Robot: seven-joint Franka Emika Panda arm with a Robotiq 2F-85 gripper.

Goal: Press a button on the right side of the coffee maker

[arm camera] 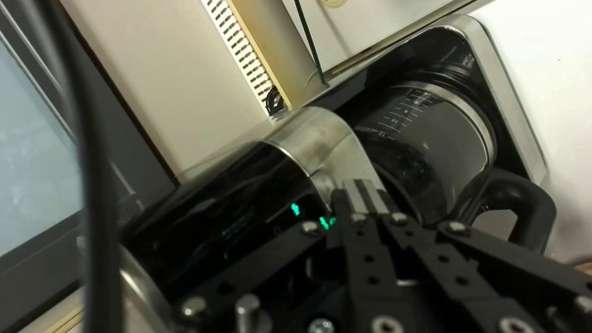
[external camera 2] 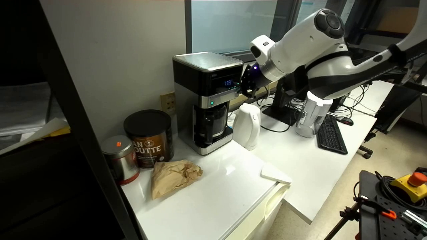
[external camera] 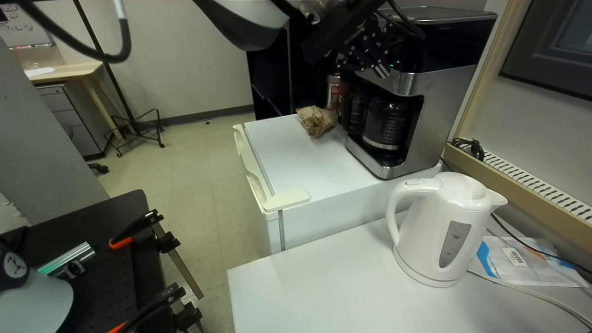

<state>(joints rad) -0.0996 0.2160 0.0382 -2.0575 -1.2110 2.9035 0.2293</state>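
Note:
The coffee maker [external camera: 444, 115] is black and steel and stands on a white surface; it also shows in an exterior view [external camera 2: 188, 75] and the wrist view [arm camera: 222, 199]. Its dark glass carafe [arm camera: 411, 138] sits inside. Its front panel has a blue-digit display [external camera 2: 228, 82], and a green light [external camera 2: 211, 103] is lit on the steel band below. My gripper [arm camera: 365, 196] is shut and empty, tips together. In the wrist view, the tips overlap the steel band beside green lit marks [arm camera: 296, 209]. In both exterior views, the gripper [external camera: 381, 70] [external camera 2: 239, 89] is at the panel's right side. Contact cannot be told.
A white kettle [external camera: 444, 231] stands beside the coffee maker. A crumpled paper bag [external camera 2: 173, 176], a large coffee can [external camera 2: 150, 140] and a metal can [external camera 2: 120, 156] are on its other side. A window frame and wall [arm camera: 138, 83] are close behind.

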